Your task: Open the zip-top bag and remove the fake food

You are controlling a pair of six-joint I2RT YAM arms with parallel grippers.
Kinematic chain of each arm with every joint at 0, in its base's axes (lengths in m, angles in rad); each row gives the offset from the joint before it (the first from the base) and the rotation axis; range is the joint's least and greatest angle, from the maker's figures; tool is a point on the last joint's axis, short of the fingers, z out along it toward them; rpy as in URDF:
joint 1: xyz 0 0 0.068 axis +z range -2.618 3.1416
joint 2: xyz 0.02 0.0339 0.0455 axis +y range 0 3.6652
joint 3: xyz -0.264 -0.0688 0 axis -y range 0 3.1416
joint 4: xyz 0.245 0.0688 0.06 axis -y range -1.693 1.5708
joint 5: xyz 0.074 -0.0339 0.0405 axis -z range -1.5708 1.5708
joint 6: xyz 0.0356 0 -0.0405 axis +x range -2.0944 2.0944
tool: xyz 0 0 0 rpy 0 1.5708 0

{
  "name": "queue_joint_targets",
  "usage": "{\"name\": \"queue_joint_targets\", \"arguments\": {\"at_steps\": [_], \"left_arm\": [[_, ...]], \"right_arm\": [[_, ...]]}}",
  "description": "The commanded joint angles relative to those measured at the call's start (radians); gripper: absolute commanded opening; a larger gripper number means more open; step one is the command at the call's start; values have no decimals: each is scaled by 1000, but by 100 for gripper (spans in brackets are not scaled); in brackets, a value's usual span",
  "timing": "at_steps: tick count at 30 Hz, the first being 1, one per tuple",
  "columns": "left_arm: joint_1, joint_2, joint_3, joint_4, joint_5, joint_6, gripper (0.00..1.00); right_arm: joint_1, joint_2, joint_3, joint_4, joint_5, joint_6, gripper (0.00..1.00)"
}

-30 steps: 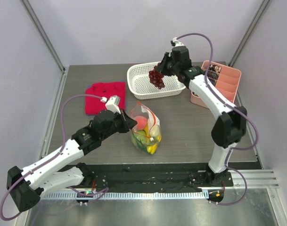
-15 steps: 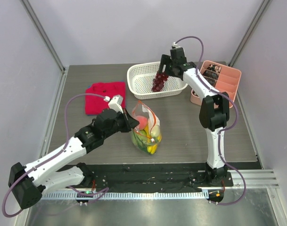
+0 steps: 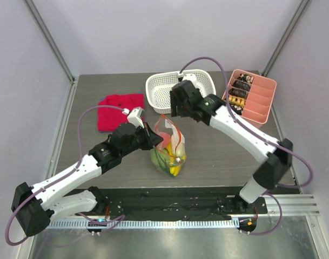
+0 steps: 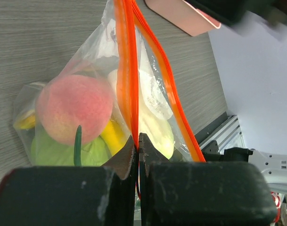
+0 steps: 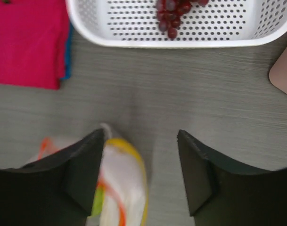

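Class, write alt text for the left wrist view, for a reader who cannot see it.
The left gripper pinches one orange-red zipper strip of a clear, crinkly zip-top plastic bag on a grey wood-grain table. Inside are a pink-red round fruit, yellow pieces, green pieces and a white piece.

The zip-top bag [image 4: 157, 94] is thin clear plastic film, crinkled and glossy, with a smooth orange plastic zipper strip. Inside it, the pink fruit [image 4: 75, 108] looks matt and faintly fuzzy. The left gripper [image 4: 137, 143] has matt black fingers, scuffed grey at the edges. The table [image 5: 195, 89] shows matt grey wood grain. The basket [image 5: 181, 40] is smooth white perforated plastic, the grapes [image 5: 169, 21] are shiny, and the red cloth [image 5: 25, 42] is soft and matt.
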Motion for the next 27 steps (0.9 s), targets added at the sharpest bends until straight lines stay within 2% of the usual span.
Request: {"name": "queue_joint_targets", "arguments": {"at_steps": [1,2,3,5,9,16,22,27], "left_arm": [[-3,8,29,79,47,-8,0],[-5,15,29,83,56,-13,0],[-5,17,29,90,61,-15,0],[-3,31,32,106,76,-21,0],[-5,37,29,123,87,-38,0],[-5,20,15,125,85,-47,0],[-5,19,3,125,81,-48,0],[-5,37,-3,162,96,-54,0]], "right_arm": [[140,-175,-42,-103,163,73,59],[195,-213,-59,-113,153,79,56],[224,-224,-67,-115,136,103,46],[270,-233,-76,-136,104,125,43],[332,-224,-126,-120,52,168,41],[333,-169,-228,-34,-11,187,37],[335,-141,-257,-86,79,193,37],[335,-154,-271,-116,111,196,42]]}}
